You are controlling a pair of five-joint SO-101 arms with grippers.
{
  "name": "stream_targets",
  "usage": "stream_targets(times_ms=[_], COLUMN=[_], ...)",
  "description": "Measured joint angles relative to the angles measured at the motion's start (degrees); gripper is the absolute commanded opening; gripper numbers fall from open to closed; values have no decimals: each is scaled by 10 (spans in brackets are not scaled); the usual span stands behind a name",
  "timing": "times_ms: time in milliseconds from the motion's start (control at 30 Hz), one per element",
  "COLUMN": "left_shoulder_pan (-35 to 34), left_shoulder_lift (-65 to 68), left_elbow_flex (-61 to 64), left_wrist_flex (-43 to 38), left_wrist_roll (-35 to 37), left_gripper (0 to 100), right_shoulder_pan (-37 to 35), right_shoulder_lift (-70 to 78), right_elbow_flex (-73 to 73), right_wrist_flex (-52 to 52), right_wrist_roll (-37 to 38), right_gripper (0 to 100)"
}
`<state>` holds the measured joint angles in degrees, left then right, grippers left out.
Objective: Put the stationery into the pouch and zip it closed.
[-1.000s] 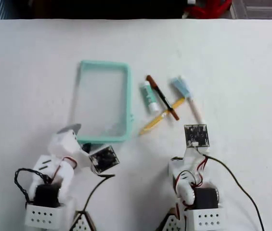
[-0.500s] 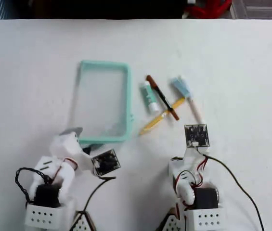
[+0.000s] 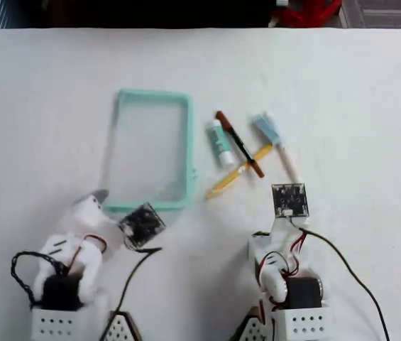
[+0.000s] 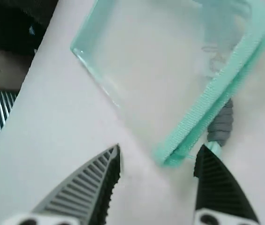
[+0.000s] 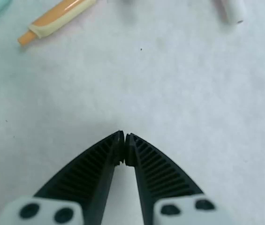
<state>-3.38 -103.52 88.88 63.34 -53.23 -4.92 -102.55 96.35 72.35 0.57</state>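
The left claw [image 4: 159, 152] is hovering empty with its jaws spread wide, one on either side of the near corner of the pouch [image 4: 202, 110], probably so it can pin that corner for loading. The right claw [image 5: 124, 137] is resting pinched shut on nothing over the table [image 5: 193, 84]. In the high view, the stationery is lying loose at 3 o'clock of the pouch and 11 o'clock of this claw: glue stick [image 3: 220, 144], brown pen [image 3: 239, 144], orange pen [image 3: 228, 181].
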Motion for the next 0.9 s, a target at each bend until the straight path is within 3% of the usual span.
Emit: stream_targets(times_ms=[233, 500, 667, 900], left_shoulder_pan=[-5, -5, -5, -11], left_shoulder_lift=[-8, -8, -8, -8], left_elbow_flex=[-148, -155, -155, -116], left_wrist_flex=[32, 66, 66, 4], left_wrist_roll=[208, 249, 347, 499], left_gripper=[258, 256, 256, 257], right_shoulder_pan=[0, -1, -3, -99], right_shoulder_lift=[0, 0, 0, 0], right_elbow_flex=[0, 0, 0, 0], right_wrist_flex=[0, 0, 0, 0], right_wrist_roll=[0, 0, -2, -2], right_gripper=[18, 18, 18, 18])
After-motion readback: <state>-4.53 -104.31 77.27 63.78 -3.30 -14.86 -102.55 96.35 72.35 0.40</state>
